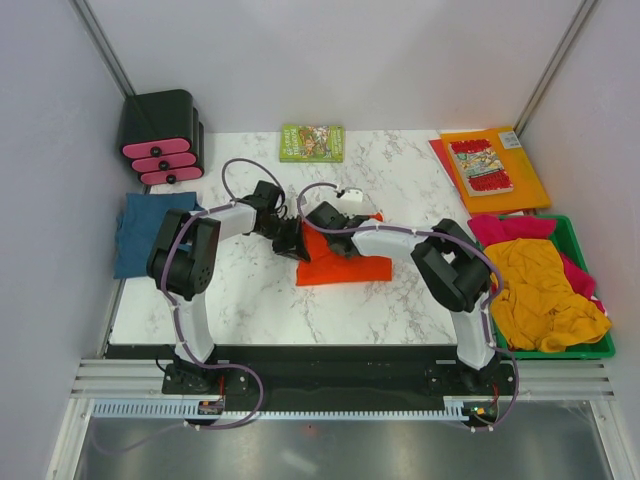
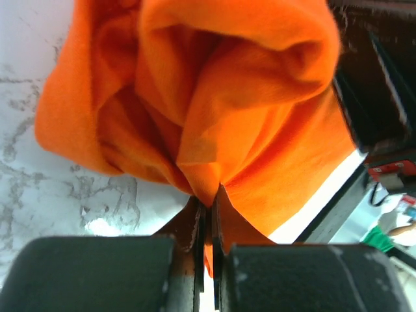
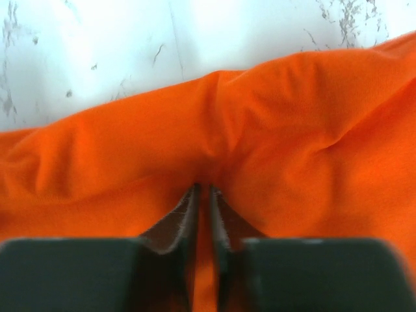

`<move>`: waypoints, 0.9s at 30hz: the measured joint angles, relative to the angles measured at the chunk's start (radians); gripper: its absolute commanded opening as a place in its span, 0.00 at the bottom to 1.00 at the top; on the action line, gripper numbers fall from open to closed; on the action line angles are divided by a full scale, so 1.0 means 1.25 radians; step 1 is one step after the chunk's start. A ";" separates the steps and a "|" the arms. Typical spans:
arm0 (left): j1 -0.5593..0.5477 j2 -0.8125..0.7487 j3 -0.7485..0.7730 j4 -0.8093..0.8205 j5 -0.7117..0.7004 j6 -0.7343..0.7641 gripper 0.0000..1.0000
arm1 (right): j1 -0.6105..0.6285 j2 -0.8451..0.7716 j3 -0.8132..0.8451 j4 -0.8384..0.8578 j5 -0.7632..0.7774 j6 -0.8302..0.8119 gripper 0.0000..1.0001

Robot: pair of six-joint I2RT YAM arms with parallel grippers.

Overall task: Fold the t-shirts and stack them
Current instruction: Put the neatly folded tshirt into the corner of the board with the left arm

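The left claw [image 2: 209, 198] pinches the orange-red t-shirt [image 1: 345, 265], lying mid-surface [image 1: 260, 295], along its far-left edge, presumably to fold that edge over; the right claw is just opening at the shirt's middle.

Robotics lab test cell | white panel walls [image 1: 350, 60] on metal corner posts [image 1: 105, 48], upper frame | marble-look table [image 1: 260, 300], centre | left arm [image 1: 185, 255] and right arm [image 1: 450, 270] bolted to black base rail [image 1: 330, 368], bottom edge

four t-shirts, one orange-red t-shirt [image 1: 345, 268], one teal t-shirt [image 1: 140, 235], one yellow t-shirt [image 1: 540, 290], one magenta t-shirt [image 1: 505, 228], one green bin [image 1: 560, 351], one black drawer unit [image 1: 160, 115] with three pink drawers [image 1: 160, 150], one green book [image 1: 312, 142], one orange folder [image 1: 530, 190], one comic book [image 1: 482, 165]
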 measured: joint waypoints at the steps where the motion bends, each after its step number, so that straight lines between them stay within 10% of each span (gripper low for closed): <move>1: -0.002 -0.001 0.007 -0.014 -0.009 0.010 0.02 | 0.005 -0.002 0.000 -0.003 0.005 -0.009 0.65; 5: -0.009 -0.009 0.033 -0.080 -0.060 0.063 0.02 | 0.049 -0.024 0.003 -0.025 0.026 -0.064 0.82; 12: -0.010 -0.015 0.061 -0.177 -0.125 0.141 0.02 | 0.100 -0.067 0.061 -0.039 0.013 -0.146 0.28; 27: -0.010 -0.018 0.065 -0.222 -0.141 0.163 0.02 | 0.054 -0.006 0.114 -0.051 0.003 -0.160 0.17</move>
